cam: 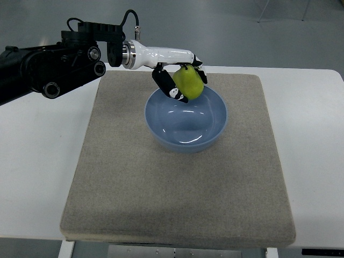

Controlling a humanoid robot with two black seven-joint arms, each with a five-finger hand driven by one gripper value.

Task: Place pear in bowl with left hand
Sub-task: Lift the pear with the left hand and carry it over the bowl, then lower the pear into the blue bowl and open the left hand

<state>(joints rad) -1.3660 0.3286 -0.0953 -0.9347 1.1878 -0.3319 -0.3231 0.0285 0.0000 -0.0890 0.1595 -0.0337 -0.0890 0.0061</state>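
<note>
the left hand grips the pear, its fingers curled around the fruit's sides. the pear hangs over the far rim of the bowl.

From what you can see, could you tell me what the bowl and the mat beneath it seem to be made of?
The bowl looks like glossy blue plastic or glazed ceramic: light reflections streak its inside. The mat looks like matte grey-beige felt or woven fabric, with a fuzzy, speckled surface and soft edges.
</note>
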